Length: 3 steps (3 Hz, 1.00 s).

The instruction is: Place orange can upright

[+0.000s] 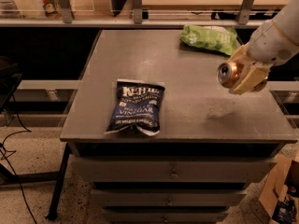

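Above the table [187, 87], the gripper [240, 74] clasps the orange can [227, 73].

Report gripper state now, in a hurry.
Gripper: shut on the orange can, holding it on its side above the right part of the table, pull-tab top facing left.

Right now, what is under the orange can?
The tool, near the table's right edge, holds the orange can sideways in the air. Under it there is only bare table and a shadow. The tool covers the can's middle.
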Available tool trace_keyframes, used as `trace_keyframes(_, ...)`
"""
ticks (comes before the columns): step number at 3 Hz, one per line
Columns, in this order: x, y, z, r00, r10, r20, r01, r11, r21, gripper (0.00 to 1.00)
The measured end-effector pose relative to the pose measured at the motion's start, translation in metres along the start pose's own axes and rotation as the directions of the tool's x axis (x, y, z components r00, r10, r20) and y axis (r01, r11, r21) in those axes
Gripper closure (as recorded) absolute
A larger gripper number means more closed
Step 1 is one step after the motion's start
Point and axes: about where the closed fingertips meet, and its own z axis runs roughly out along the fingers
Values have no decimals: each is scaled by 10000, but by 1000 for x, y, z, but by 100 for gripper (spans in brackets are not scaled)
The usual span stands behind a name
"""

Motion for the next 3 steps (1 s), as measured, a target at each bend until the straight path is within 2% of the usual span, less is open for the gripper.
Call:
trace_keyframes(1,-15,-17,-19,9731,-79,2304,-62,9982,604,94)
trace_keyframes(2,-30,-35,-23,8848,-99,4658,-310,9963,800,95)
trace_keyframes(3,-40,-47,-20,7452,-149,6667,-477,9960,756,100)
